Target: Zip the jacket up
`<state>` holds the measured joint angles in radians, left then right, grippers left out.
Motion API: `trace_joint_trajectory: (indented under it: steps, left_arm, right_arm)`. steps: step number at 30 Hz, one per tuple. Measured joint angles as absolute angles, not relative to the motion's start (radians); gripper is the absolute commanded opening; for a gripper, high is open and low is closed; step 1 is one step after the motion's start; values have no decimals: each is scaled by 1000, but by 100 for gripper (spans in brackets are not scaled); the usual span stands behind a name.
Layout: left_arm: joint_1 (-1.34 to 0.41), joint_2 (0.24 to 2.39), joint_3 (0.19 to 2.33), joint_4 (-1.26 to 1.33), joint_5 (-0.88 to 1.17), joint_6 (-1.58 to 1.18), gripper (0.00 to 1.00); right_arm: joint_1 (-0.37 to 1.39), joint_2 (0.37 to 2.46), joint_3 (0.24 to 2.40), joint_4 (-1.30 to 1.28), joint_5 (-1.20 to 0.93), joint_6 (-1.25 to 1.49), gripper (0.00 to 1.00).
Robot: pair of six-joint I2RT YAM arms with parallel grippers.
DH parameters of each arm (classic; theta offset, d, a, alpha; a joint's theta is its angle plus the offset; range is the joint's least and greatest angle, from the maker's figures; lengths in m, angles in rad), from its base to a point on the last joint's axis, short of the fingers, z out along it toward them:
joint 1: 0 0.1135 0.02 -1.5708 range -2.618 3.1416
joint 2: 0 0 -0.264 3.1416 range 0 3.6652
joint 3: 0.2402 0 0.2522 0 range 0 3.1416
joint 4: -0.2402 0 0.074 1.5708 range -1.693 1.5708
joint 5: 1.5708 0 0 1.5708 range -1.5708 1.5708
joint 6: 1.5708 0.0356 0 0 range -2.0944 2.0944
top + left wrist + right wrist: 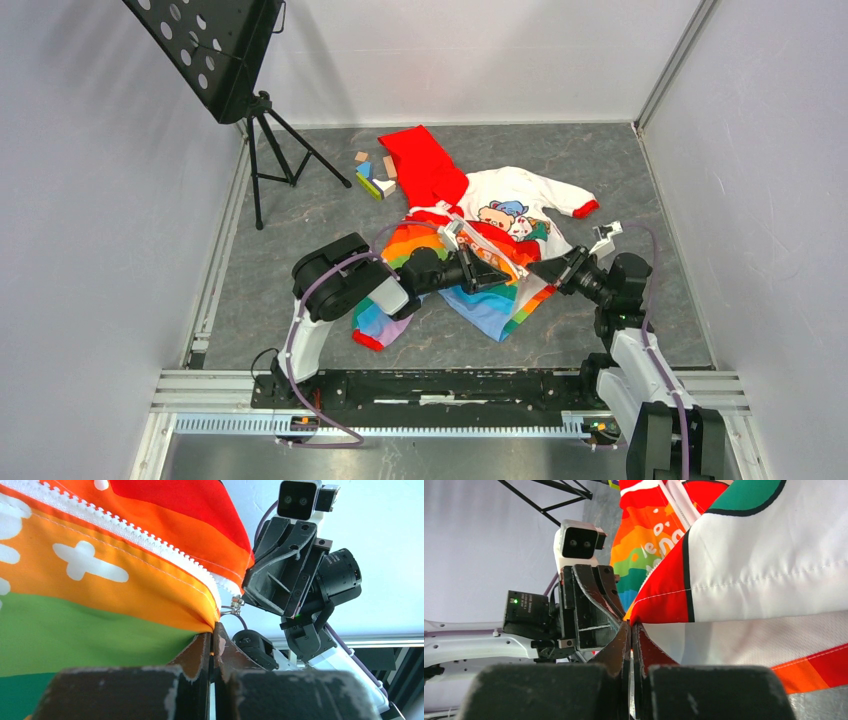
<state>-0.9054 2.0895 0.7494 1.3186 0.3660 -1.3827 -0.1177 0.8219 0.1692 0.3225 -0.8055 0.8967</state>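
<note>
The grey mottled surface (620,170) carries the jacket (490,215), which lies spread near its centre with the red hood (425,170) pointing away from the arm bases and the rainbow-striped hem nearest to them. A black music stand (225,50) occupies the far left corner, well apart from the garment. The left tool (503,280) reaches in from the left and the right tool (540,268) from the right; the two meet tip to tip over the hem end of the jacket front. In the left wrist view, the left tool (214,630) is closed on the orange-striped edge beside the zipper. In the right wrist view, the right tool (630,627) is closed on a red-trimmed corner of the white panel. The white zipper (150,545) has its long axis running from the two tools diagonally toward the hood, so any closing stroke is judged to travel away from the bases, up and to the left. A few coloured blocks (372,175) lie just beside the hood. A small metal fitting (234,605) hangs at the lower end of the zipper, between the tools and closer to the right one; whether it is the slider cannot be told.
</note>
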Motion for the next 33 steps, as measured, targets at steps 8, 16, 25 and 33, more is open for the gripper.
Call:
trace_joint_trajectory:
  steps: [8, 16, 25, 33]
  left_arm:
    - [-905, 2073, 715, 1376, 329, -1383, 2]
    - [-905, 2073, 702, 1467, 294, -1398, 2]
    - [-905, 2073, 702, 1477, 278, -1398, 2]
    - [-905, 2073, 686, 1484, 262, -1399, 2]
  right_arm:
    - [-118, 822, 164, 414, -817, 980, 0]
    - [-118, 845, 104, 546, -835, 1053, 0]
    - [-118, 860, 73, 665, -838, 1121, 0]
    - [-118, 866, 41, 752, -833, 1180, 0]
